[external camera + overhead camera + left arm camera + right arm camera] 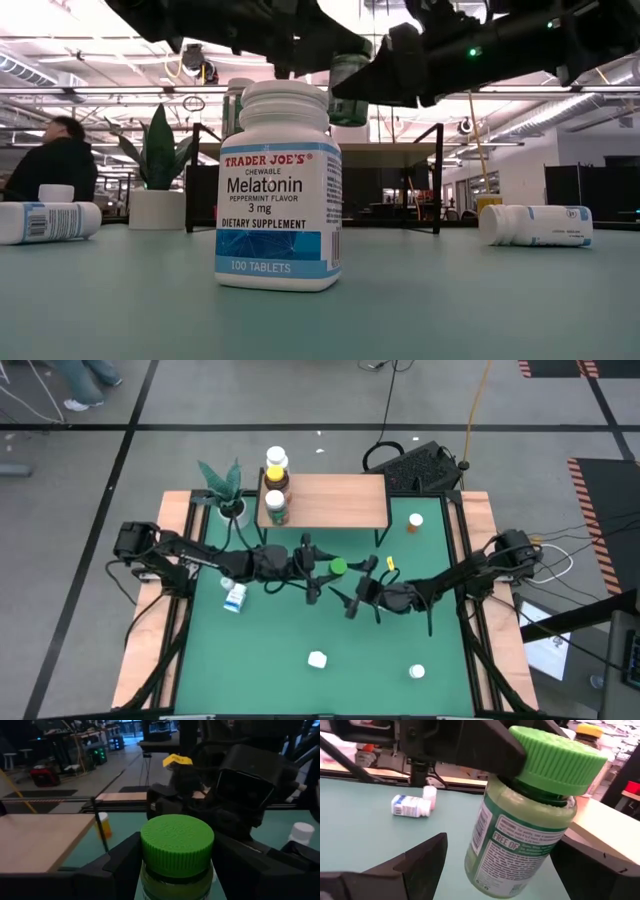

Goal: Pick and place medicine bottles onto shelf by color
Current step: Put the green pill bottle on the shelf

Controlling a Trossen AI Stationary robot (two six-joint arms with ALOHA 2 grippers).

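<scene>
Green-capped bottle (pixel 530 815): pale green, ribbed lid, clenched by left end effector (pixel 175 865); right end effector (pixel 495 870) spread wide around it.

Ridged green plastic cap (pixel 177 845), light wood shelf (pixel 325 501), matt green table (pixel 300 630)

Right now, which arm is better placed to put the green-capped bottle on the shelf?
The left. Its gripper already holds the green-capped bottle by the neck, lifted just in front of the shelf. The right gripper is open beside the bottle and holds nothing.
</scene>
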